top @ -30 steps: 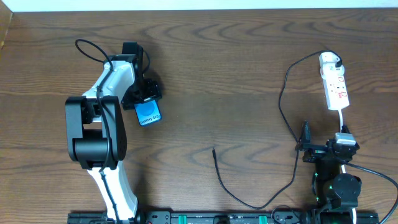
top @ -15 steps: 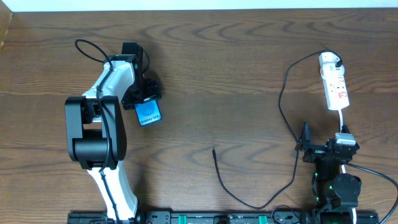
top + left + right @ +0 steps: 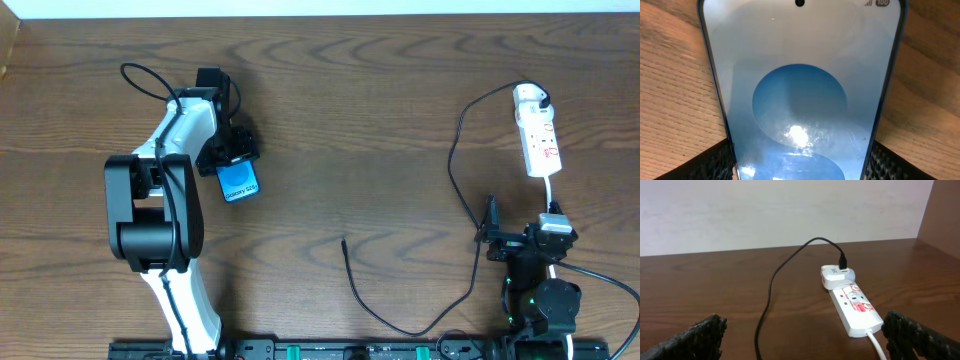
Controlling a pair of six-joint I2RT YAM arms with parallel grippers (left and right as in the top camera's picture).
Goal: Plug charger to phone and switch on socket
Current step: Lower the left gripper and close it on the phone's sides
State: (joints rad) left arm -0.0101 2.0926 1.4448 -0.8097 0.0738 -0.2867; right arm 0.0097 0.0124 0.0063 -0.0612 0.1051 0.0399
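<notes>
The phone (image 3: pixel 238 181) lies at the left of the table, its screen blue with a darker circle. My left gripper (image 3: pixel 231 160) is shut on the phone; in the left wrist view the phone (image 3: pixel 800 95) fills the space between both fingers (image 3: pixel 800 167). The black charger cable (image 3: pixel 455 150) runs from its white adapter (image 3: pixel 528 97), plugged into the far end of the socket strip (image 3: pixel 541 142), down to a loose plug (image 3: pixel 344 241) at mid-table. My right gripper (image 3: pixel 522 232) is open and empty, short of the strip (image 3: pixel 852 307), with the cable (image 3: pixel 772 285) ahead of it.
The strip's white lead (image 3: pixel 877 345) runs back past my right finger towards the arm base (image 3: pixel 540 300). A pale wall rises behind the table's far edge (image 3: pixel 790 215). The cable loops along the near edge (image 3: pixel 420 330).
</notes>
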